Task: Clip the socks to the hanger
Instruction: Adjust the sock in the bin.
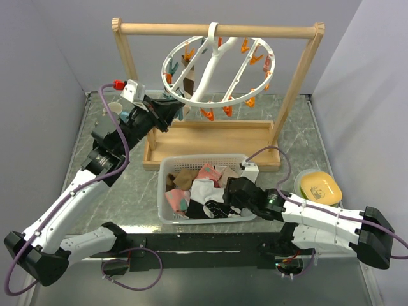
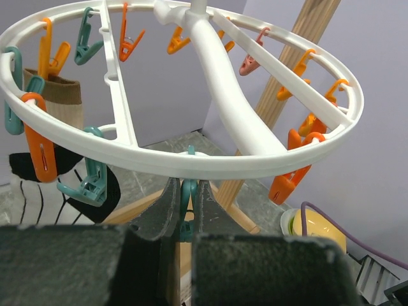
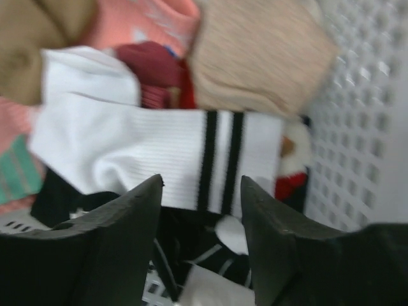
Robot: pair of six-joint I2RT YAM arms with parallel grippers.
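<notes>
From above, the white plastic hanger [image 1: 210, 76], a round ring with wavy crossbars, hung on a wooden frame [image 1: 166, 29]. Soft socks [image 1: 204, 191] lay in a perforated white basket [image 1: 162, 191] on the tabletop [image 1: 137, 197]. The left arm stretched up to the ring; the right bent low over the basket.

Left wrist: the left jaws pinched shut on a teal peg [image 2: 187, 210] under the rim.

Right wrist, blurred: the right jaws stood apart, empty, above a ribbed white sock [image 3: 159, 153] with two black stripes.
</notes>
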